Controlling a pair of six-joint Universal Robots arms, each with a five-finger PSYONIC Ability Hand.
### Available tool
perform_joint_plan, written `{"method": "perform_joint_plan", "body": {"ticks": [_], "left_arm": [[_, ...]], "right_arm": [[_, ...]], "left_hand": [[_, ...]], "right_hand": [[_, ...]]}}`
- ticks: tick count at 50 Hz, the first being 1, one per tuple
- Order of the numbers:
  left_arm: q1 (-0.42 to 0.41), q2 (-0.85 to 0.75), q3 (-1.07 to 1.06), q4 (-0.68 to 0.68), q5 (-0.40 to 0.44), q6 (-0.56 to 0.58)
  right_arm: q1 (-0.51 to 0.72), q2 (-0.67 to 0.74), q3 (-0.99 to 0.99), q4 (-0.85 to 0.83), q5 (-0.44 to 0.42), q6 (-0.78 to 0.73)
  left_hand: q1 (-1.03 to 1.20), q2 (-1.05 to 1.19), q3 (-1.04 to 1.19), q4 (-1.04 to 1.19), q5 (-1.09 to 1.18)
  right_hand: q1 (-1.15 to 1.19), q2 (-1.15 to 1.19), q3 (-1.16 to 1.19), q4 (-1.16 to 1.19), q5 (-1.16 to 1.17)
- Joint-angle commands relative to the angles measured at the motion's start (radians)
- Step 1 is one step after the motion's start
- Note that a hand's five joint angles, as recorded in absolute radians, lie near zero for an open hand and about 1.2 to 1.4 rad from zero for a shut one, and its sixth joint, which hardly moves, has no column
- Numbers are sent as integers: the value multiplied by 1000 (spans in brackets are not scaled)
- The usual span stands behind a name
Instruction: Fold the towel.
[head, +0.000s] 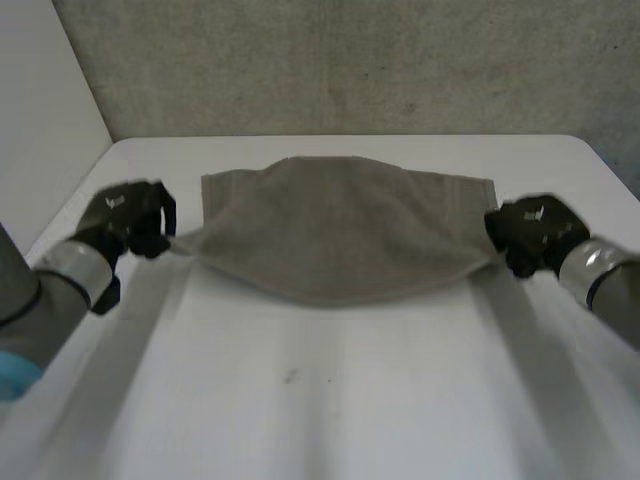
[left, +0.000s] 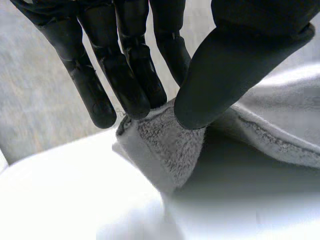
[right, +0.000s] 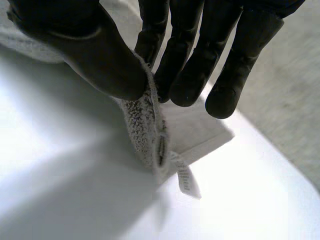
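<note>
Left hand pinches one corner of the grey terry-cloth towel, thumb against fingertips. Towel sags between the hands, far edge on the white table. Right hand pinches the opposite corner, label just below its thumb. Looks soft, limp, light; corners are the hold.

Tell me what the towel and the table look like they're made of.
The towel looks like grey terry cloth, probably cotton: a nubby looped pile and a stitched hem show at the corner that the left hand pinches, and it drapes limply. Its finish is matte. The table has a smooth white top with a soft sheen, perhaps laminate or painted board; the look leaves that open.
</note>
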Motion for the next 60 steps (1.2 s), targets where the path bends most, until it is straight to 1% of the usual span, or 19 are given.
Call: {"method": "perform_joint_plan", "body": {"ticks": [1, 3, 9, 11, 15, 16, 17, 18, 19, 20, 23, 25, 34, 42, 50, 55, 56, 57, 60], "left_arm": [[16, -25, -124, 59, 52, 163], [16, -28, -146, 66, 69, 191], [16, -49, -166, 114, 69, 192], [16, -55, -170, 132, 70, 192], [15, -69, -183, 169, 70, 198], [13, -74, -189, 184, 70, 200], [13, -78, -190, 198, 70, 201], [13, -78, -190, 198, 70, 201], [12, -84, -192, 210, 70, 203], [12, -89, -195, 220, 70, 203], [12, -92, -195, 223, 70, 203], [12, -98, -192, 227, 70, 203], [12, -121, -192, 230, 70, 203], [9, -131, -187, 233, 69, 204], [7, -193, -135, 258, 67, 204], [0, -230, -105, 307, 60, 206], [-2, -238, -97, 309, 60, 206], [-3, -239, -94, 309, 58, 206], [-7, -220, -97, 303, 50, 212]], "right_arm": [[-27, -10, 133, -51, 8, -69], [-36, -11, 138, -52, 6, -63], [-65, -40, 142, -62, 8, -45], [-105, -89, 142, -63, 3, -2], [-137, -114, 139, -60, -3, 59], [-145, -119, 136, -58, -4, 91], [-148, -120, 135, -57, -6, 117], [-148, -120, 135, -57, -6, 118], [-148, -122, 133, -55, -6, 134], [-148, -122, 133, -55, -6, 135], [-148, -123, 136, -54, -8, 145], [-147, -123, 142, -54, -9, 147], [-147, -123, 150, -54, -20, 147], [-144, -123, 154, -54, -21, 147], [-144, -123, 159, -54, -20, 147], [-145, -123, 161, -55, -18, 147], [-145, -123, 161, -55, -18, 147], [-145, -123, 161, -55, -18, 145], [-148, -123, 155, -55, -11, 142]], "left_hand": [[205, 178, 179, 177, 198], [205, 178, 179, 177, 198], [205, 178, 179, 177, 198], [205, 178, 179, 177, 198], [203, 175, 176, 174, 195], [159, 132, 133, 131, 152], [31, 3, 4, 2, 24], [30, 2, 3, 1, 22], [-101, -129, -128, -130, -109], [-143, -171, -170, -172, -151], [-158, -186, -185, -187, -166], [-214, -241, -240, -242, -221], [-238, -265, -264, -266, -245], [-320, -347, -346, -348, -327], [-314, -341, -340, -342, -321], [-232, -259, -258, -260, -239], [-60, -88, -87, -89, -68], [203, 175, 176, 174, 195], [205, 178, 179, 177, 198]], "right_hand": [[57, 71, 63, 55, 52], [57, 71, 63, 55, 52], [57, 71, 63, 55, 52], [57, 71, 63, 55, 52], [57, 71, 63, 55, 52], [57, 71, 63, 55, 52], [57, 71, 63, 55, 52], [57, 71, 63, 55, 52], [57, 71, 63, 55, 52], [57, 71, 63, 55, 52], [57, 71, 63, 55, 52], [57, 71, 63, 55, 52], [57, 71, 63, 55, 52], [57, 71, 63, 55, 52], [57, 71, 63, 55, 52], [57, 71, 63, 55, 52], [57, 71, 63, 55, 52], [57, 71, 63, 55, 52], [57, 71, 63, 55, 52]]}}
